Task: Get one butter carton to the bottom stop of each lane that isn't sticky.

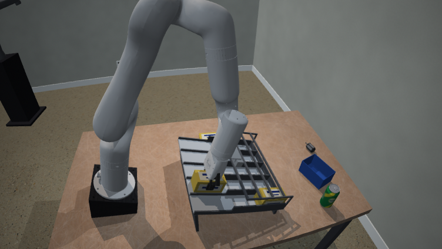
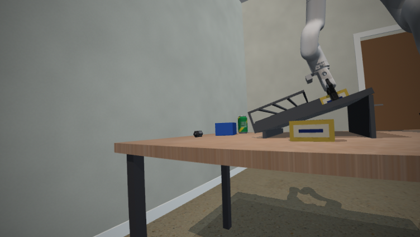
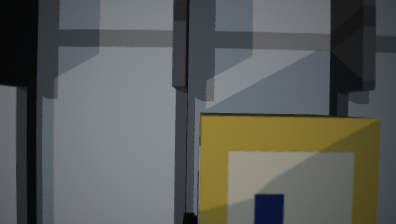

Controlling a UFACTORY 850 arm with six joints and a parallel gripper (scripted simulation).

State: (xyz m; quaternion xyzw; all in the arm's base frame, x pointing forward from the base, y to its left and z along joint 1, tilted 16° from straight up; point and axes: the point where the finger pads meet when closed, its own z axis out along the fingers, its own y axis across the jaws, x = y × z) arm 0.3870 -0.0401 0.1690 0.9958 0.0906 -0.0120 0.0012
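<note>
The grey sloped shelf [image 1: 228, 172] stands on the table, its lanes running down to a barred stop on the right. My gripper [image 1: 213, 182] is shut on a yellow butter carton [image 1: 207, 181] near the top of the second lane from the front; the carton also shows in the side view [image 2: 333, 96] and fills the lower right of the wrist view [image 3: 289, 170]. A second butter carton [image 1: 270, 195] rests at the bottom stop of the front lane. A third butter carton [image 1: 206, 135] lies on the table behind the shelf, plain in the side view [image 2: 311, 130].
A blue bin [image 1: 316, 171], a green can [image 1: 329, 195] and a small black object [image 1: 310, 147] sit on the table right of the shelf. My arm's base [image 1: 113, 191] stands at the left. A black stand [image 1: 16, 89] is on the floor far left.
</note>
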